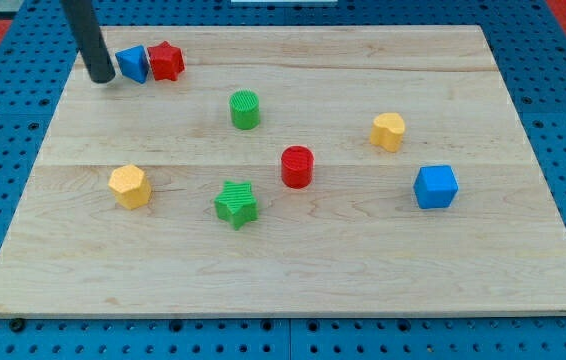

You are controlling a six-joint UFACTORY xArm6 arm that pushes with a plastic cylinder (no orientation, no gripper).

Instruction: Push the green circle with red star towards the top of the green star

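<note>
The tip (102, 78) of the dark rod is seen resting on the wooden bench (293, 270) near its corner at the view's top left; no gripper is fitted to the arm, so nothing is clasped or let go, and contact is made only by the rod's lower end. Just to the view's right of the tip a blue block (132, 63) of wedge-like shape is found, touching or nearly touching it, and the red star (166, 60) is pressed against that block's far side. The green circle (245, 109) is placed further to the view's right of the tip and a little lower, well apart from it. The green star (235, 203) is located well below and to the right of the tip, almost straight beneath the green circle. A red cylinder (297, 166) is seen between and to the right of those two. A yellow hexagonal block (129, 186) lies below the tip, while a yellow block (388, 131) of rounded form and a blue cube (435, 186) are set far off to the view's right.
</note>
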